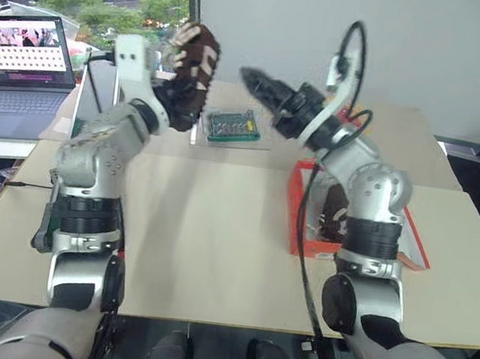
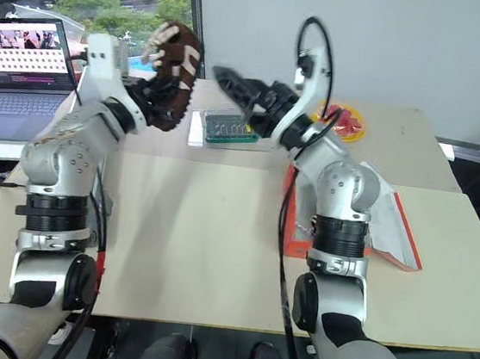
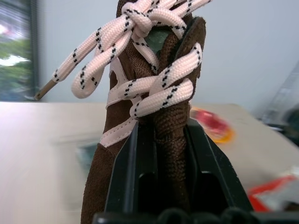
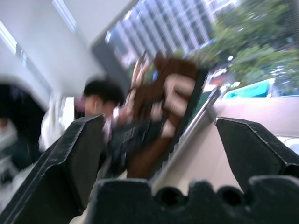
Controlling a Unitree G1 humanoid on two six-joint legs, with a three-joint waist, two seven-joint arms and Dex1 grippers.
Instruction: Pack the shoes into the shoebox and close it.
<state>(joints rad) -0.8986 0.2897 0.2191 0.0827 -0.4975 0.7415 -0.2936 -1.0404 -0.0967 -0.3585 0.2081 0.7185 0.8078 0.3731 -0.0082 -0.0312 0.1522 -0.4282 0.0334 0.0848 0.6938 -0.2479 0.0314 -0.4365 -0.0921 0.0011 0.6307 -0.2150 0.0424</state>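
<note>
The left gripper is pinched on a dark brown suede-like lace-up ankle shoe with cream, black-flecked laces, holding it in the air above the beige table, well to the left of the orange-red cardboard shoebox. In the left wrist view the two black fingers squeeze the laced front of the upper, so the hold is on soft material rather than on the sole. The right gripper is raised too, spread wide and holding nothing, its tips pointing toward the held shoe from the box side. The shoebox lies on the table behind the right forearm, lid open; a dark brown shape inside it is probably the second shoe, though the arm hides most of it.

The shoe looks light but floppy: a suede upper gives under pressure, and the loose lace ends dangle and could catch on the box wall. Held by the laced front alone, it may swing or twist. A firmer hold would likely be the stiffer heel or the sole edge, which the free right gripper could take to steady the shoe and turn it lengthwise before lowering it into the box. Just beyond the shoe, a clear tray with a green board sits on the table, left of the box.
</note>
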